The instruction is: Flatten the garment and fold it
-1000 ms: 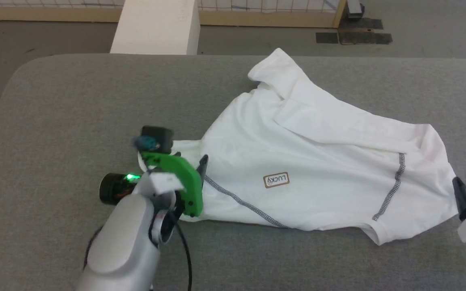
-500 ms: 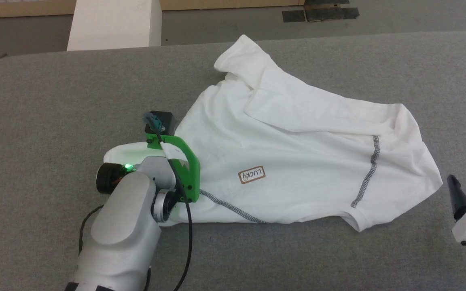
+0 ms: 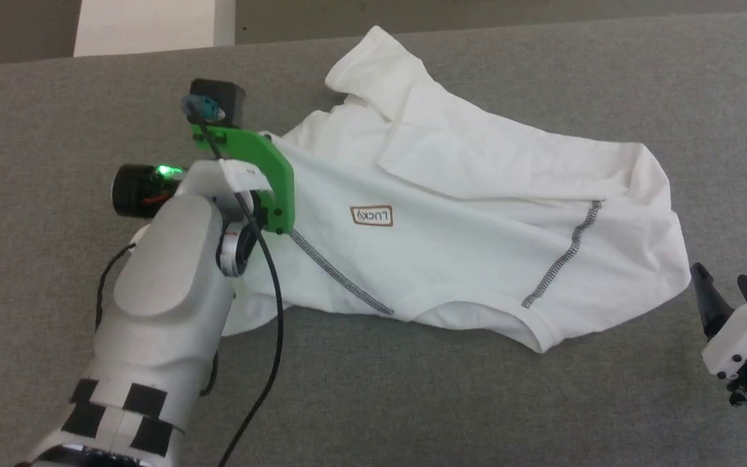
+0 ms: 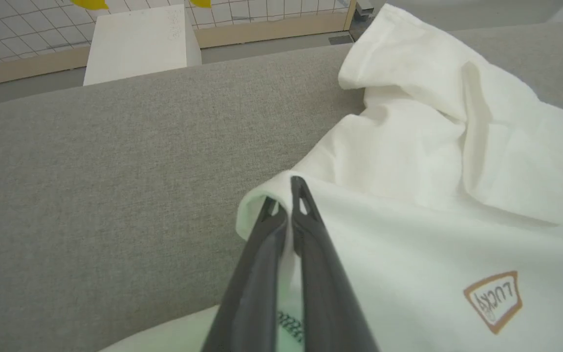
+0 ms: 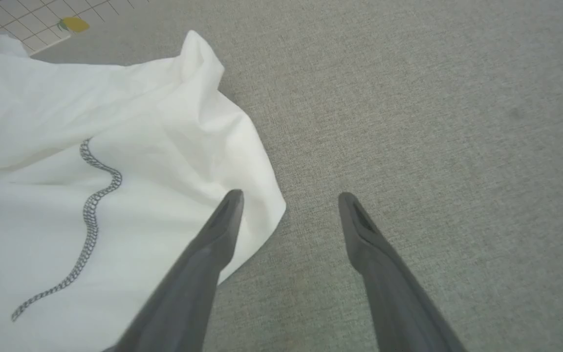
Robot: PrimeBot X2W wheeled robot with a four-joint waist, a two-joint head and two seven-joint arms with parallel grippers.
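Grey table point(image 3: 412, 402) bears garment point(image 3: 464, 214), left hand point(image 4: 286, 195) pinching it (at edge).

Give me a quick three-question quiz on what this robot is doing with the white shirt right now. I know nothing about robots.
1. True or false: the right gripper is clamped on the shirt.
2. What does the left gripper pinch? A) an edge of the shirt B) the white box C) nothing
3. Fill in: the brown-bordered label on the shirt reads ____.

Key
1. False: its jaws stand open by the shirt's corner.
2. A: the fingers are shut on a fold at the shirt's edge.
3. LUCKY
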